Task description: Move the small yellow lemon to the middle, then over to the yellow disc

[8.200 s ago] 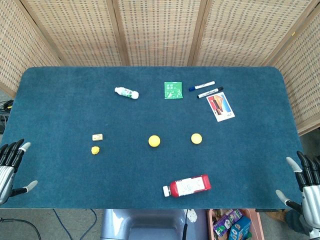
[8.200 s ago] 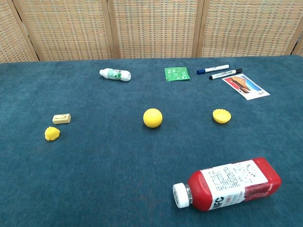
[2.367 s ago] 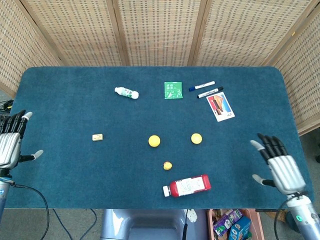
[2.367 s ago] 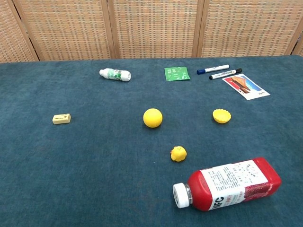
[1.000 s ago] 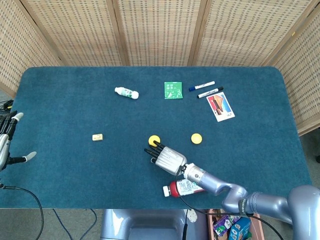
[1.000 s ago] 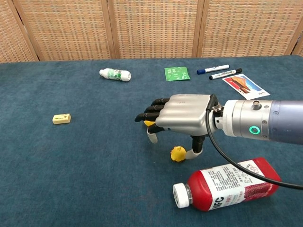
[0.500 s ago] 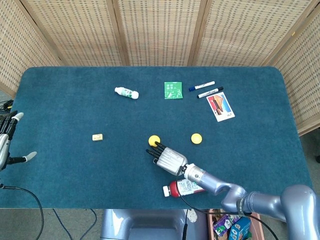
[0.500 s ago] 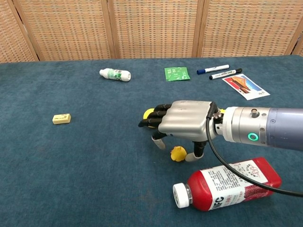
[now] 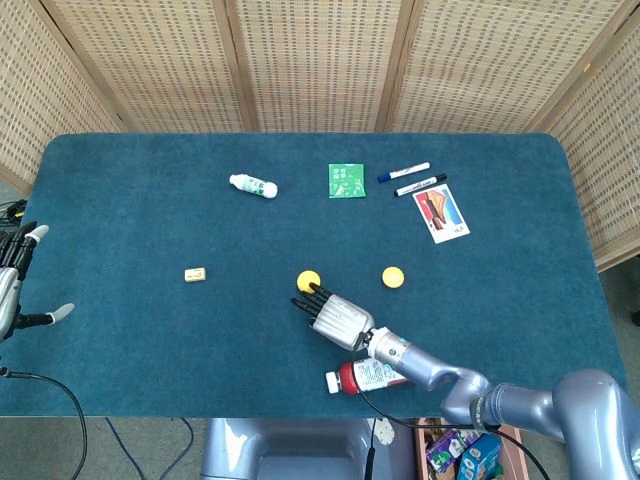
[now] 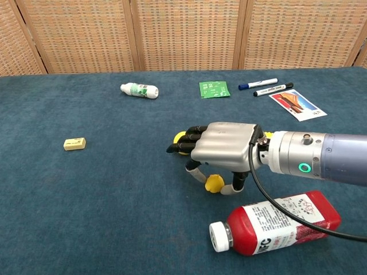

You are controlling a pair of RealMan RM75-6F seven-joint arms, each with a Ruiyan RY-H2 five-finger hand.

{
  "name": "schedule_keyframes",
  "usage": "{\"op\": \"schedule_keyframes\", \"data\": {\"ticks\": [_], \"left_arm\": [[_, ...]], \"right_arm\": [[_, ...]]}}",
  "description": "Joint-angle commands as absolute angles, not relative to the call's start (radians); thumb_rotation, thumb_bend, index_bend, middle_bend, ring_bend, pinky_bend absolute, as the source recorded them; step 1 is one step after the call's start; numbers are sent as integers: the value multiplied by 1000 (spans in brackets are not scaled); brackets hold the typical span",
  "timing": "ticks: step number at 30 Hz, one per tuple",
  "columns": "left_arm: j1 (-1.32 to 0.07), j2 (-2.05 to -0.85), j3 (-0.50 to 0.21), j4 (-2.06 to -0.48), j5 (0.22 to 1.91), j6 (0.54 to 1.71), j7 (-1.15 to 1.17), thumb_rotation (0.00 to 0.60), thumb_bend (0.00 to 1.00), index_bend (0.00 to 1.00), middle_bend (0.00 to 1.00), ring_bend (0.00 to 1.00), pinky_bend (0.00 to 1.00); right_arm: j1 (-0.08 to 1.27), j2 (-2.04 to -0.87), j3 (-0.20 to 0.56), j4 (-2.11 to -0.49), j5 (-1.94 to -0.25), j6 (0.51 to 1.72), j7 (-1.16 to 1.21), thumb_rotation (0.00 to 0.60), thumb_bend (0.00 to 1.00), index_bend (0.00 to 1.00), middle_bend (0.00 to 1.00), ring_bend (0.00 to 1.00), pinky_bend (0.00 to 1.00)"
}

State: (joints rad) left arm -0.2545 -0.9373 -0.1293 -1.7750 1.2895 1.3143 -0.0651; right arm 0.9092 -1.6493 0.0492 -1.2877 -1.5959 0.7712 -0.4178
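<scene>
Near the middle of the blue table (image 9: pixel 120 220), the right hand's (image 10: pixel 221 146) thumb and a fingertip (image 10: pixel 196 173) pinch the small lemon (image 10: pixel 214 183), the other fingers spread toward a yellow ball (image 10: pixel 181 137). The yellow disc (image 9: pixel 393 277) lies apart to its right, a red bottle (image 10: pixel 275 223) just beside the wrist. The left hand (image 9: pixel 12 288) hangs off the table's left edge, fingers wide and holding nothing.

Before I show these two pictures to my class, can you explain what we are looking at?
A two-armed robot with metal hands works at a blue table. One picture looks down from its head, the other forward from its chest. Its right hand reaches over a small yellow lemon, fingers curled either side of it; whether it is gripped, I cannot tell. The left hand is open at the table's edge. Also there: a yellow ball, a yellow disc, a red bottle, a white bottle, markers.
</scene>
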Motion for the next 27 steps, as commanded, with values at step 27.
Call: {"op": "schedule_keyframes", "data": {"ticks": [27], "left_arm": [[-253,-939,-132,-1784,1295,1299,-54,600,0,0,0,0,0]], "right_arm": [[847,-1513,118,-1209,-1344,794,-488,600,314,522,0,0,0]]}}
